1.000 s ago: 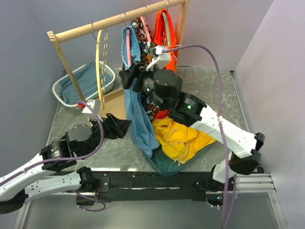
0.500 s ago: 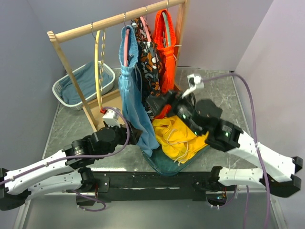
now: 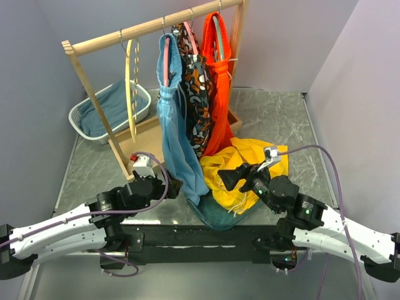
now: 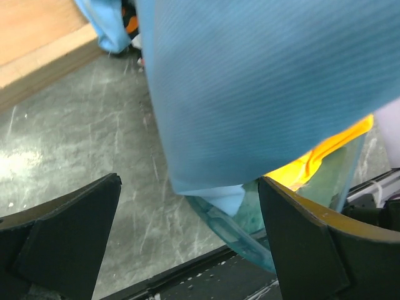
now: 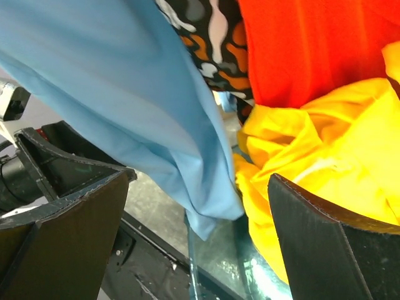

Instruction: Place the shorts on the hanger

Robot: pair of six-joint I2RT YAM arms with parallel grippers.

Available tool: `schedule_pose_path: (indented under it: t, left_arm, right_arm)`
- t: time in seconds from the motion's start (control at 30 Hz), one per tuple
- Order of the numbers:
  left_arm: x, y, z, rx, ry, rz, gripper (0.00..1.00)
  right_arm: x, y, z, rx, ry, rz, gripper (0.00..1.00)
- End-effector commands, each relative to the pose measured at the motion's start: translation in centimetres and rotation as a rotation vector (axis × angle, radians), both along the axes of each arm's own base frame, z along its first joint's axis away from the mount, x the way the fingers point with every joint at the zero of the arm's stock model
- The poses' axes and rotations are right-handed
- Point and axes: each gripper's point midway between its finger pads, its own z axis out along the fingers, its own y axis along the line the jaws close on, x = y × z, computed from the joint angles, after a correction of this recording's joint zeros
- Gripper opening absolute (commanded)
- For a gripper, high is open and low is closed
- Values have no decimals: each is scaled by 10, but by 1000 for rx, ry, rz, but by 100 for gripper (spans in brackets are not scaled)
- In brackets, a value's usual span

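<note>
Sky-blue shorts (image 3: 178,134) hang draped over the pink hanger (image 3: 166,62) on the wooden rail (image 3: 125,32), their hem down near the tabletop. The left gripper (image 3: 174,186) and right gripper (image 3: 225,177) sit low on either side, jaws apart and empty. The task looks essentially complete

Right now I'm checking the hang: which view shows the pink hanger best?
Top external: the pink hanger arches inside the waistband of the shorts. Both wrist views show only the shorts' lower fabric, no hanger.
</note>
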Motion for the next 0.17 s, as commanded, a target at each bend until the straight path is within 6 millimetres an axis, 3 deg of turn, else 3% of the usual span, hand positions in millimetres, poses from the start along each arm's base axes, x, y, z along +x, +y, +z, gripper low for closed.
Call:
schedule_pose_path:
  t: [0.0,0.13]
  left_arm:
    - [4,0,11,-65,-23,37,97]
    - [6,4,21,-87,-54,47,96]
  right_arm:
    - [4,-9,14,77,-28,-47,100]
    - [6,-8,17,61,-34,-53,100]
